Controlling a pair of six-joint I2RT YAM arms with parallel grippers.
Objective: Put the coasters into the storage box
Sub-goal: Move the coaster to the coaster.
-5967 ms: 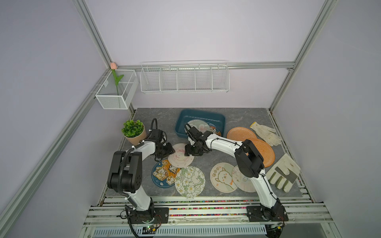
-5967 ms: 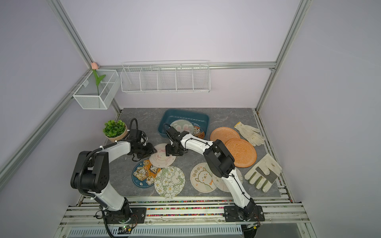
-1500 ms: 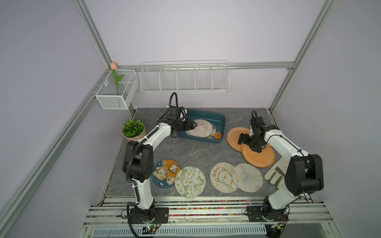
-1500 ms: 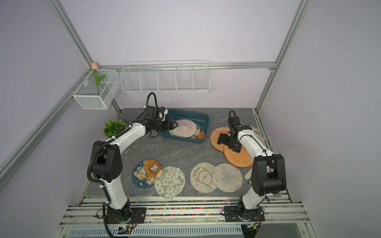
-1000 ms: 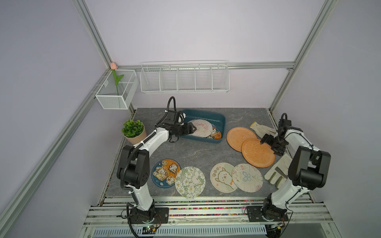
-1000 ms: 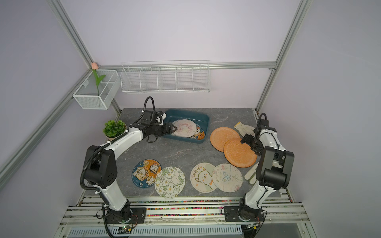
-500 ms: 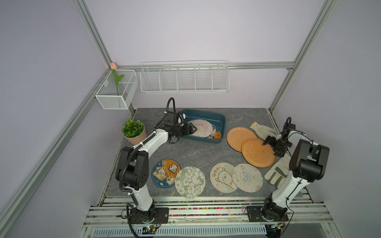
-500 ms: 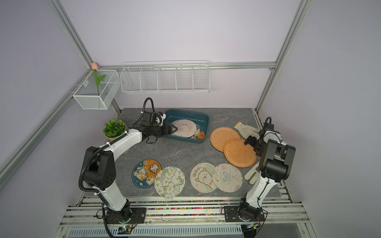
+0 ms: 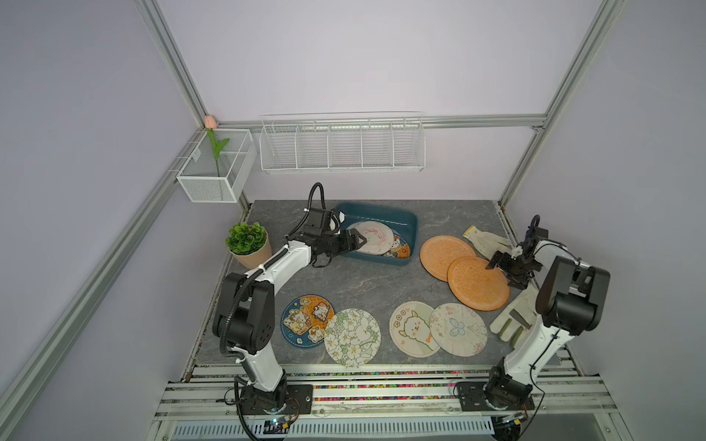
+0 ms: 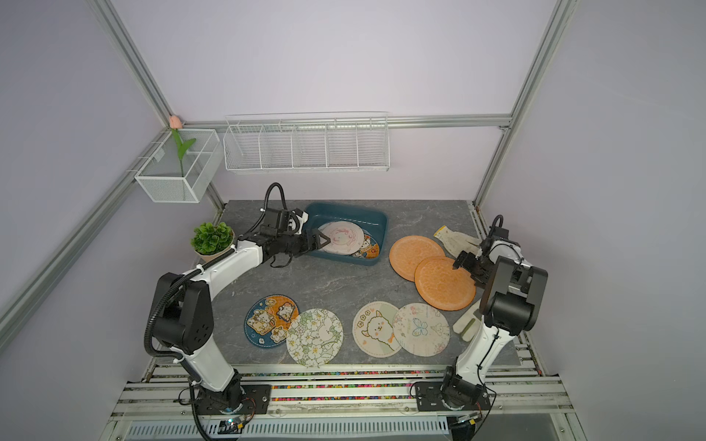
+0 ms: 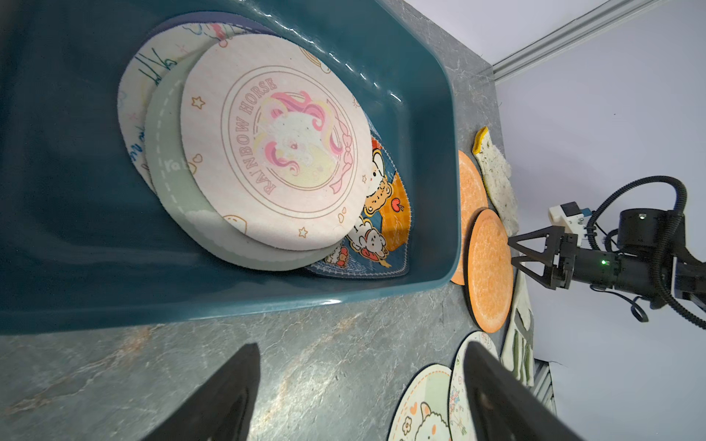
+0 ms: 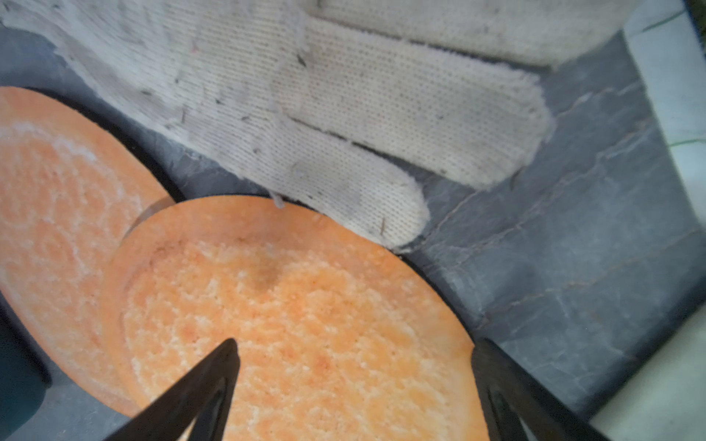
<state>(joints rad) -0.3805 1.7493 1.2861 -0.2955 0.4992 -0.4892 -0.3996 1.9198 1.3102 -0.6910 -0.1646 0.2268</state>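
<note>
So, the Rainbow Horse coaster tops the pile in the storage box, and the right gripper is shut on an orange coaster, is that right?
Not quite: the right gripper is open over the upper orange coaster, as the right wrist view shows; the rest is right.

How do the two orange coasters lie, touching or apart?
Touching. In the right wrist view the front orange coaster lies over the edge of the rear orange coaster.

Potted plant (image 9: pixel 247 238), gloves (image 9: pixel 485 241), wire baskets (image 9: pixel 342 147)
</note>
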